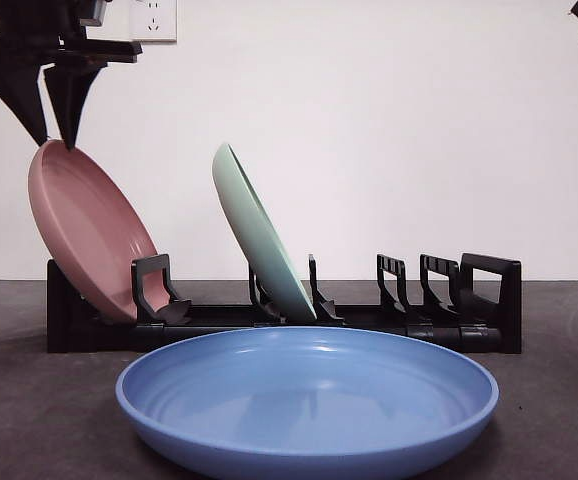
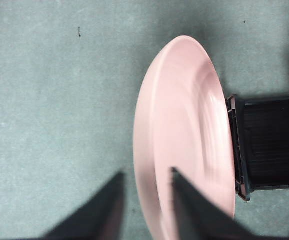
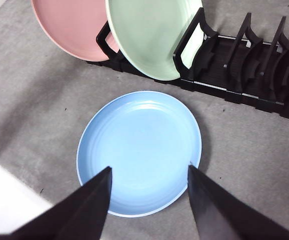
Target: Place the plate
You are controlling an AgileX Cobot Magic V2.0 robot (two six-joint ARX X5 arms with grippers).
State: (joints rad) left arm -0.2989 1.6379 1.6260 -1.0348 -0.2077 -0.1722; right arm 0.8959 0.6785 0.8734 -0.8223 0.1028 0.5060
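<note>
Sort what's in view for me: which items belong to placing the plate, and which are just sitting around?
In the job:
- pink plate, leaning in the rack's end slot
- black rack
- left end effector, closing on the pink plate's rim

Just there:
- green plate, already racked
- blue plate, flat on the table
- right end effector, open above the blue plate

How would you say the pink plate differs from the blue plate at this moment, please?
The pink plate stands tilted on edge at the end of the black rack; the blue plate lies flat on the table in front of it. The left gripper sits at the pink plate's top rim, jaws closing; the right gripper hangs open above the blue plate, apart from it. Both are round, plain and shallow.
</note>
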